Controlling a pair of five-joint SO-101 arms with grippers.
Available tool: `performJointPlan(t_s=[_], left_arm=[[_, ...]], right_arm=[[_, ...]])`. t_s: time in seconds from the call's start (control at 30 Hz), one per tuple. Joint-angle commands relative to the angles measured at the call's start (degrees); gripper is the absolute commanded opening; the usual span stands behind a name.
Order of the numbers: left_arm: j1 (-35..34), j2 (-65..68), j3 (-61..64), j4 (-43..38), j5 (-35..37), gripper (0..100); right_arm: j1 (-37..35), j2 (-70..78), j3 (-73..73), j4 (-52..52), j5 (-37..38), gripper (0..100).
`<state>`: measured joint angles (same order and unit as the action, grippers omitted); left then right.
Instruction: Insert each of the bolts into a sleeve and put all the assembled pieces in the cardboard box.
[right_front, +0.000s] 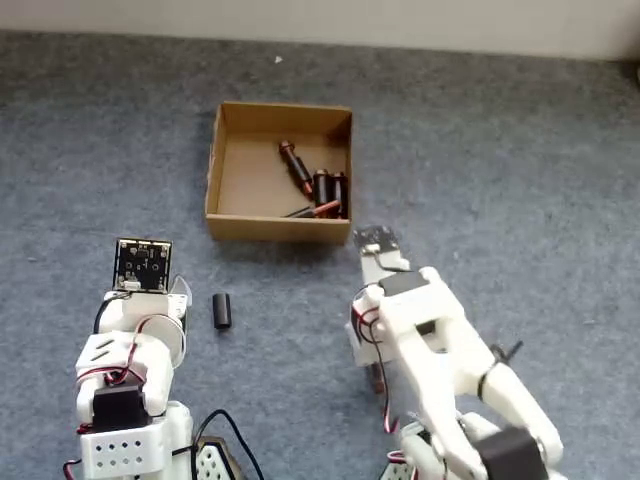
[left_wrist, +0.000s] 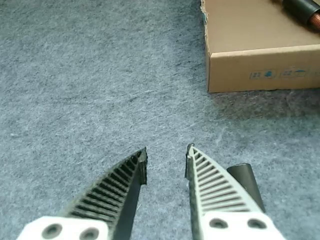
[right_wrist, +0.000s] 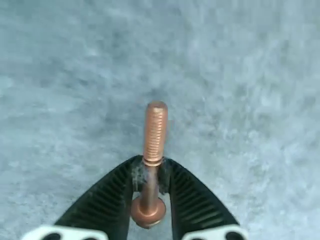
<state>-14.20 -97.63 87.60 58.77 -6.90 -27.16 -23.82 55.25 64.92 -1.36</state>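
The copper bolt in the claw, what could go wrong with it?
The threaded copper bolt is pinched near its head by the right gripper, so it might tilt or slip. The short black sleeve lies loose on the grey carpet beside the open left gripper and could roll if nudged.

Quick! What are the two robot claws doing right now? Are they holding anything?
Left gripper: open, holding nothing.
Right gripper: closed on the copper bolt.
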Motion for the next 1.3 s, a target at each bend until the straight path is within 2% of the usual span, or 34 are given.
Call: performJointPlan(t_s=[0.0, 0.13, 0.27, 0.4, 0.53, 0.63, 0.9, 0.97, 1.07, 1.27], left_arm=[[-0.57, -0.40, -0.31, -1.32, 0.00, 15], [-0.75, -0.40, -0.31, -1.49, 0.00, 15], [-0.75, -0.40, -0.40, -1.49, 0.00, 15], [-0.84, -0.40, -0.40, -1.49, -0.09, 15], [-0.84, -0.40, -0.48, -1.49, -0.09, 15], [-1.19, -0.40, -0.66, -1.49, -0.09, 15], [-3.91, -0.40, -0.92, -1.58, 0.00, 15], [-3.91, -0.40, -0.92, -1.58, 0.00, 15], [-3.91, -0.40, -0.92, -1.58, 0.00, 15], [-4.00, -0.48, -1.01, -1.58, 0.00, 15]], right_arm=[[-2.95, -8.84, -0.92, -0.75, 8.26, 0.3], [-5.41, -13.93, -1.01, -8.13, 19.96, 0.3], [-7.08, -12.53, -0.75, -16.92, 32.26, 0.4], [-9.10, -9.63, -0.66, -26.07, 49.23, 0.4], [-10.51, -4.97, -0.57, -28.53, 65.76, 0.4], [-10.95, -0.22, -1.10, -28.62, 72.26, 0.4], [-15.16, 6.11, -1.19, -28.70, 75.34, 0.8], [-15.87, 5.93, -1.36, -28.70, 75.16, 4.5], [-15.69, 4.70, -2.42, -28.70, 68.13, 12.7], [-15.60, 0.31, -6.20, -28.62, 54.15, 13.2]])
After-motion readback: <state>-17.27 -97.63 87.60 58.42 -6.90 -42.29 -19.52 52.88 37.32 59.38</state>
